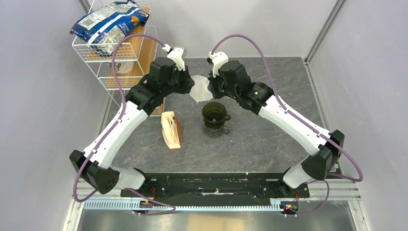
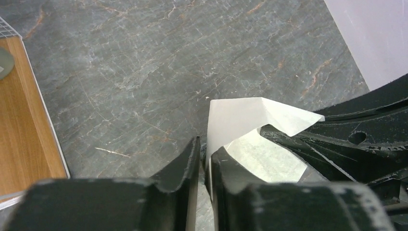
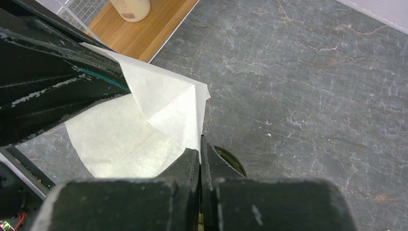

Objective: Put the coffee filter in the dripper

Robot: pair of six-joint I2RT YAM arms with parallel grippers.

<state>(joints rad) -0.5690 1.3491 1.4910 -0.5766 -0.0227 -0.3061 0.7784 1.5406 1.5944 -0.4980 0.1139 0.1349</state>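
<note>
The white paper coffee filter (image 1: 201, 91) hangs in the air between both grippers, above and just behind the dripper (image 1: 213, 113). The dripper is a dark olive cone standing upright at the table's middle. My left gripper (image 1: 192, 87) pinches the filter's left edge, and my right gripper (image 1: 210, 87) pinches its right edge. In the left wrist view the filter (image 2: 240, 115) runs down between the nearly closed fingers of the left gripper (image 2: 205, 151). In the right wrist view the filter (image 3: 144, 120) is spread partly open, the right gripper (image 3: 199, 151) is shut on its edge, and the dripper's rim (image 3: 233, 161) peeks out below.
A tan, orange-edged packet of filters (image 1: 171, 130) stands left of the dripper. Clear glass (image 1: 215, 130) shows under the dripper. A white wire rack with wooden shelves (image 1: 120, 53) stands at the back left and holds a blue coffee bag (image 1: 108, 21). A cream cup (image 3: 132, 7) sits on a shelf.
</note>
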